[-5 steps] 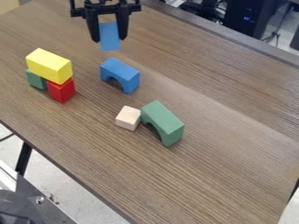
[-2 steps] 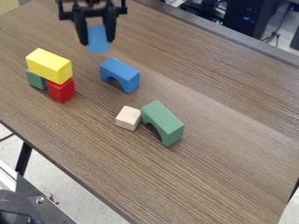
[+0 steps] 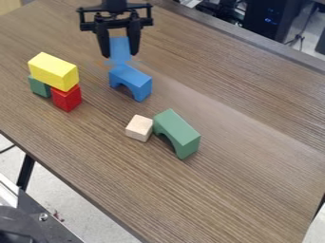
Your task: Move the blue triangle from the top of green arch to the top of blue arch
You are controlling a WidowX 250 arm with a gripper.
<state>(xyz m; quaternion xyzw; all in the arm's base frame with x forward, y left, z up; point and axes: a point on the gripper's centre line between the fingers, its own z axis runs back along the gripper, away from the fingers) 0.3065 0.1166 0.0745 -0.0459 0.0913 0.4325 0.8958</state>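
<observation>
Gripper point(image 3: 120, 55) and blue triangle point(image 3: 119, 45) shifted right and slightly lower in view; other blocks unchanged. Fingers pinch the triangle above or behind the blue arch point(image 3: 131, 75)'s upper-left end, nearer the table point(image 3: 247, 175)'s far edge than its near one; contact unclear. Releasing off-centre could tip it off the narrow top; descending misaligned could shove the arch. Blocks smooth, flat-faced; arch underside curved; tabletop wood-grained.

Black end effector point(image 3: 119, 51) at upper left of the view, hanging downward, two fingers parted, tips pointing down
</observation>
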